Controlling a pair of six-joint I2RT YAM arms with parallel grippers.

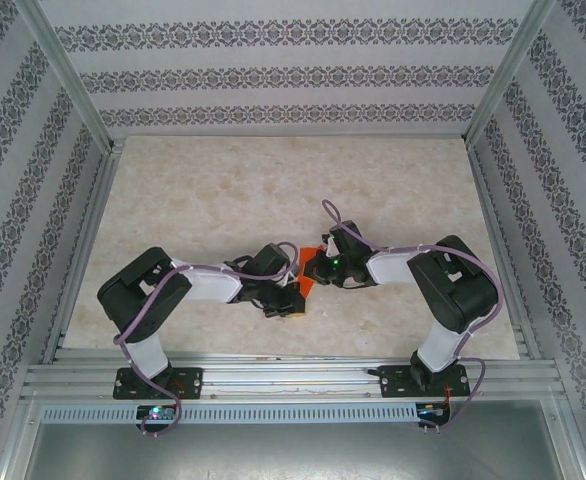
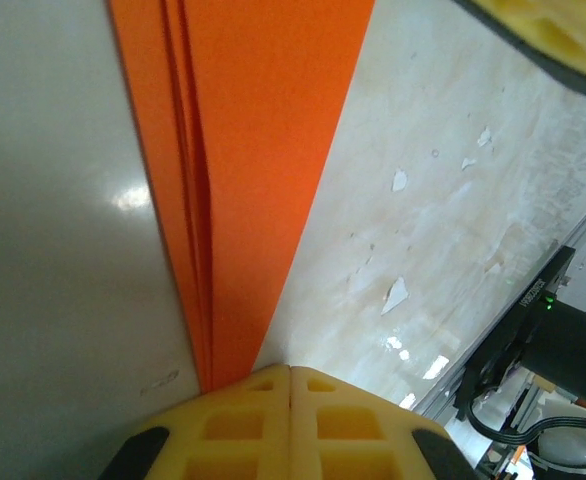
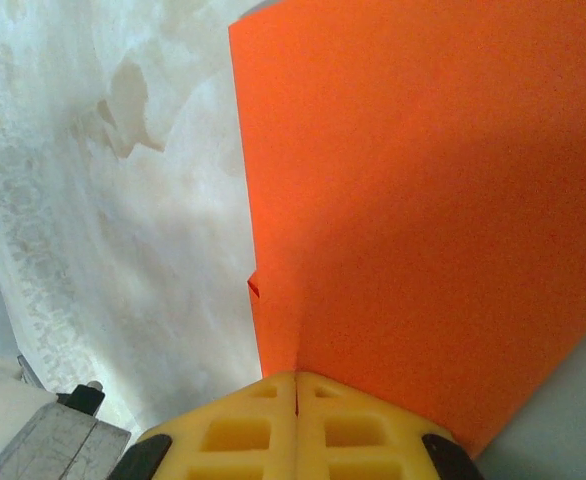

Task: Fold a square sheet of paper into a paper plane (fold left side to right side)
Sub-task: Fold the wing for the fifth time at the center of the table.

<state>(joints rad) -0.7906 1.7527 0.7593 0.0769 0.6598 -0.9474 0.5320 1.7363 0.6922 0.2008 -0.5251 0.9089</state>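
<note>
orange paper (image 2: 263,180) lying folded in the middle of the table (image 1: 223,200), layers stacked. pressed under left gripper (image 2: 290,372) and right gripper (image 3: 296,378), jaws clenched on nothing, probably to flatten the crease.

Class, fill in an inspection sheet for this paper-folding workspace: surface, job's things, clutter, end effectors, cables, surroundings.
Surface: pale marbled table, chipped in spots.
Job's things: orange paper, folded in layers, between the two arms.
Clutter: nothing seen.
End effectors: left end effector and right end effector both shut, tips at the paper.
Cables: purple cables run along both arms.
Surroundings: patterned walls; metal rail at the near edge.
</note>
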